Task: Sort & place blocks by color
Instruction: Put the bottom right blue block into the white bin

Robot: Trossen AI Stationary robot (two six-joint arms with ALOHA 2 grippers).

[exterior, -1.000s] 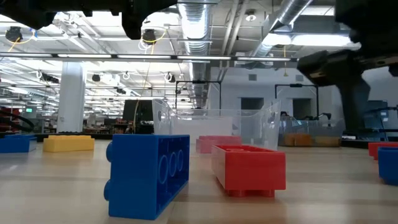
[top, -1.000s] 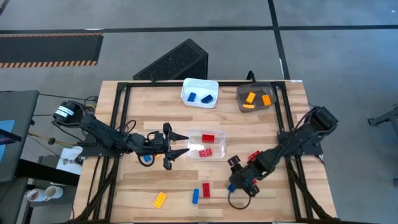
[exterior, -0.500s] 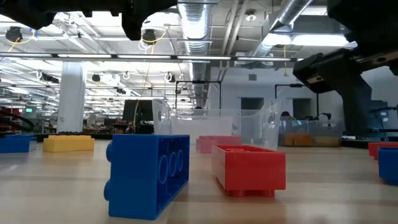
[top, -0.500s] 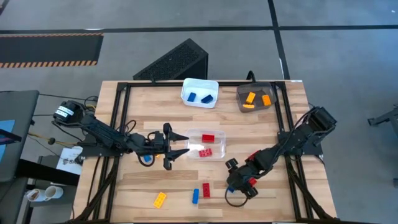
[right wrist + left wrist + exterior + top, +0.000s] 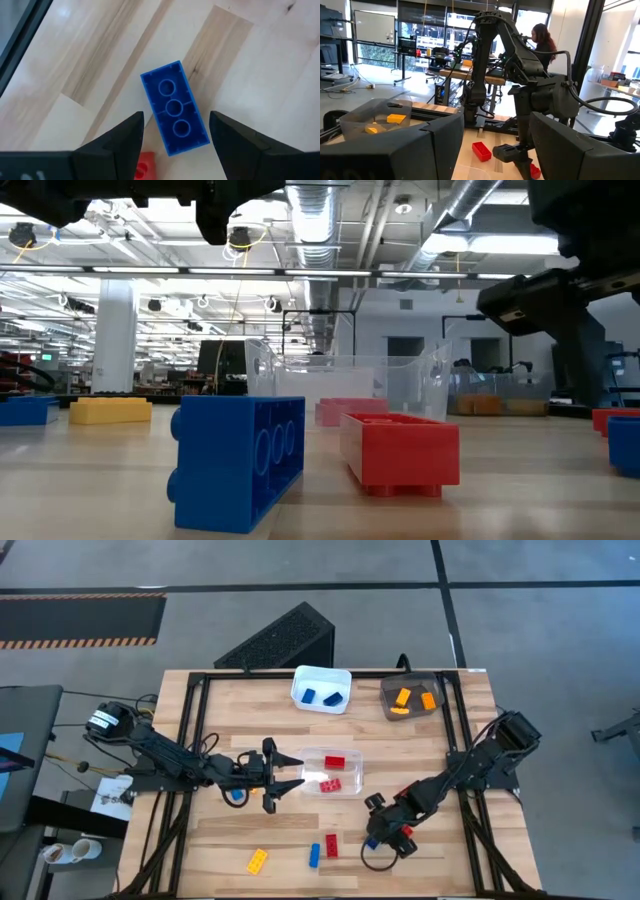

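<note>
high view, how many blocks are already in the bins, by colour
blue blocks in the white bin: 2
orange blocks in the grey bin: 3
red blocks in the clear bin: 2
total: 7

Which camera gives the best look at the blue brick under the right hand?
The right wrist view: the blue brick lies flat on the wood between the open right hand. From above, the arm mostly hides it; the other views don't clearly show it.

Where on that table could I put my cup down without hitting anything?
Bare wood lies at the far left, between the table edge and the white bin. The middle is crowded: clear bin, left gripper, right gripper over a blue block.
</note>
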